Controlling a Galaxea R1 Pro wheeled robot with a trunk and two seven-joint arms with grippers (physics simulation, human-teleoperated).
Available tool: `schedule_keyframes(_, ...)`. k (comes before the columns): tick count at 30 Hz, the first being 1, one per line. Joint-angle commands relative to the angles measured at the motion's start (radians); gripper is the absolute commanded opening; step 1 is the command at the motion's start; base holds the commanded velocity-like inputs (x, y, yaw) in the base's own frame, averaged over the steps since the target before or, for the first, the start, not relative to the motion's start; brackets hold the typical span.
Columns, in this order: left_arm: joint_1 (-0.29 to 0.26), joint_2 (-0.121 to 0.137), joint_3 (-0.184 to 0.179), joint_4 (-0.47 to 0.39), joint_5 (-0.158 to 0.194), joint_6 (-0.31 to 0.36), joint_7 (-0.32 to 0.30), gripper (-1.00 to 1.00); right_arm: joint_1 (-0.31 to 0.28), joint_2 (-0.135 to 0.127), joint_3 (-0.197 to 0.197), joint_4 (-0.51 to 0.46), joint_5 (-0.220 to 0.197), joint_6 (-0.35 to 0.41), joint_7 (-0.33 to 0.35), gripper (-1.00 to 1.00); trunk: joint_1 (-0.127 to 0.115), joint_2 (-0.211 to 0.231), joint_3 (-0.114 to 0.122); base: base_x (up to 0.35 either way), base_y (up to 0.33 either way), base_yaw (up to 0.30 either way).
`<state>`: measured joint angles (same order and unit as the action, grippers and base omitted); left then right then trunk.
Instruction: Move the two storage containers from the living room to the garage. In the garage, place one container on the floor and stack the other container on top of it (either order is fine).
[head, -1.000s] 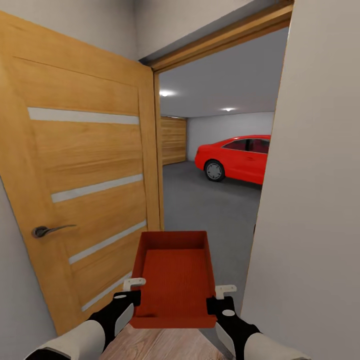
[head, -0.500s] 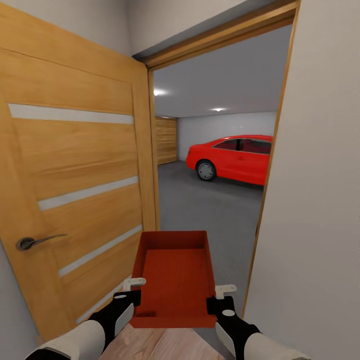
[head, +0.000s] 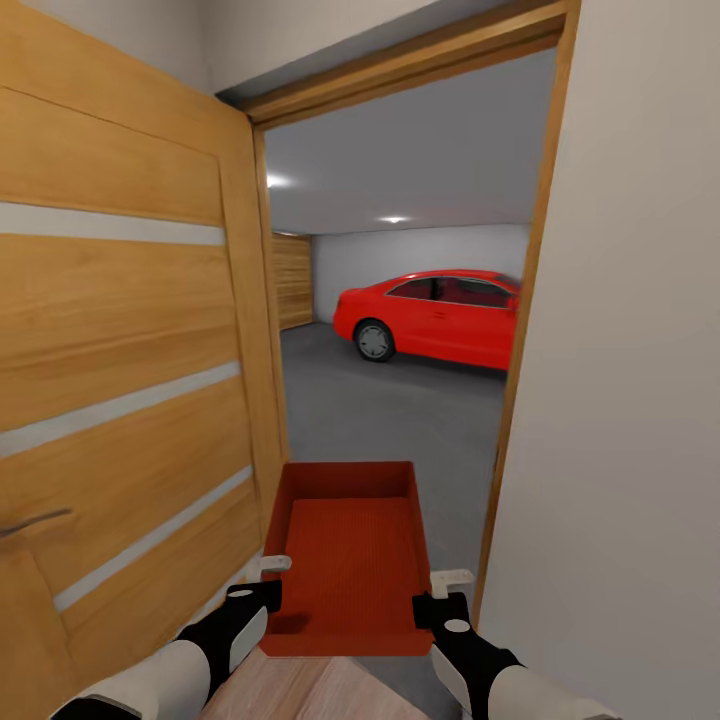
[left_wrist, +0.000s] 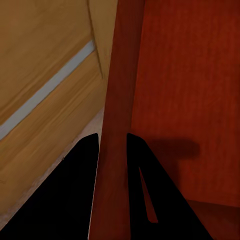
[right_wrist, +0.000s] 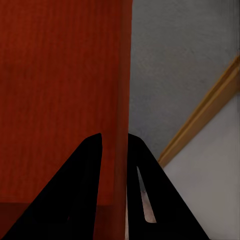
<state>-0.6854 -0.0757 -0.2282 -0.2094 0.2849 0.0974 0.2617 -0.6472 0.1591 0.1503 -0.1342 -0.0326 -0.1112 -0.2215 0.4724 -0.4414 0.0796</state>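
While both my left gripper (head: 262, 590) and right gripper (head: 440, 597) pinch the container (head: 350, 555) walls, I'd keep it level and centred between door (head: 130, 400) and doorframe (head: 500, 470).

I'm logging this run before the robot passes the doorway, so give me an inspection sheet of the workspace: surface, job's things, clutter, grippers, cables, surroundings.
Surface: light wood planks underfoot; dark grey garage floor beyond the doorway.
Job's things: one orange-red storage container, empty, carried level in front of the trunk.
Clutter: nothing seen.
Grippers: left gripper clamped over the container's left wall, one finger inside, one outside; right gripper likewise on the right wall.
Cables: nothing seen.
Surroundings: open wooden door with frosted strips close on the left; door frame and white wall close on the right; red car parked inside the garage.
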Motion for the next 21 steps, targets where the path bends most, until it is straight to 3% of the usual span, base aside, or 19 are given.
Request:
schedule_keyframes(1,0.000,0.013,0.030,-0.005,-0.021,-0.021,0.014,-1.00,0.000,0.000,-0.017,0.002,-0.010,-0.001,-0.002,-1.00,0.001,-0.001,0.000,0.191,0.265,-0.283)
schedule_keyframes(11,0.000,0.013,0.030,-0.005,-0.021,-0.021,0.014,-1.00,0.000,0.000,-0.018,0.002,-0.010,-0.002,-0.002,-1.00,0.001,-0.001,0.000,0.192,0.267,-0.058)
schedule_keyframes(21,0.000,0.013,0.030,-0.005,-0.021,-0.021,0.014,-1.00,0.000,0.001,-0.018,0.002,-0.010,-0.002,-0.003,-1.00,0.001,-0.001,0.000,0.194,0.267,-0.213)
